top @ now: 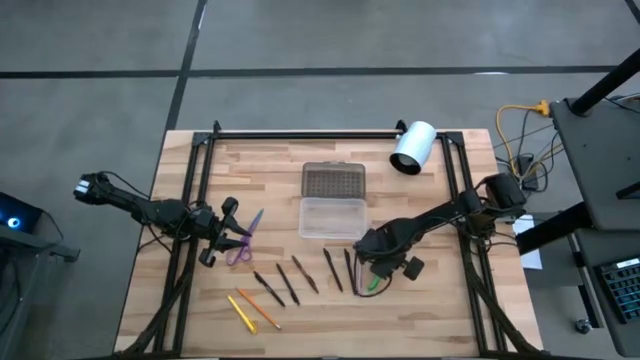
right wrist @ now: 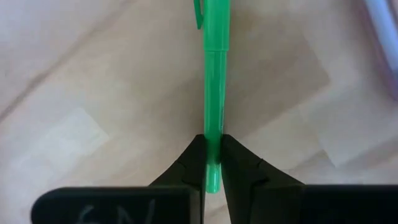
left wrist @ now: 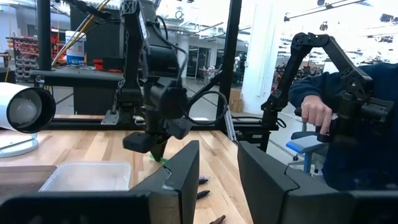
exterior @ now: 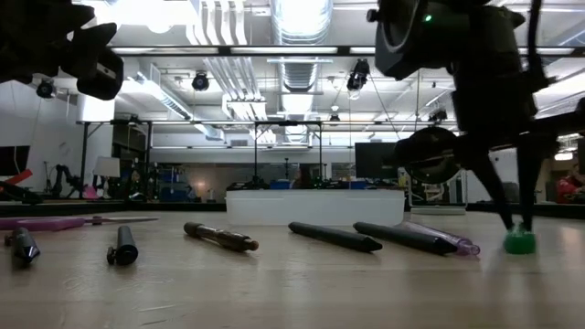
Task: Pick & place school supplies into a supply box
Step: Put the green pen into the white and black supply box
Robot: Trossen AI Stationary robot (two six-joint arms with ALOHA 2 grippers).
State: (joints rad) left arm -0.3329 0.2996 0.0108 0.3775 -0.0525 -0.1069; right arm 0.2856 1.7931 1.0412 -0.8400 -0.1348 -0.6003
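Low over the table's near right, the right pincer [right wrist: 212, 163] points down, clamped on the green pen [right wrist: 215, 74].

Between my right fingers [right wrist: 211, 163] lies the green pen [right wrist: 214, 74], pinched near one end, flat on the worktop. The clear supply box [top: 332, 217] sits open just beyond them, its dotted grey lid [top: 333, 180] behind. Purple scissors [top: 243, 240] lie by my left fingers [top: 222, 232].
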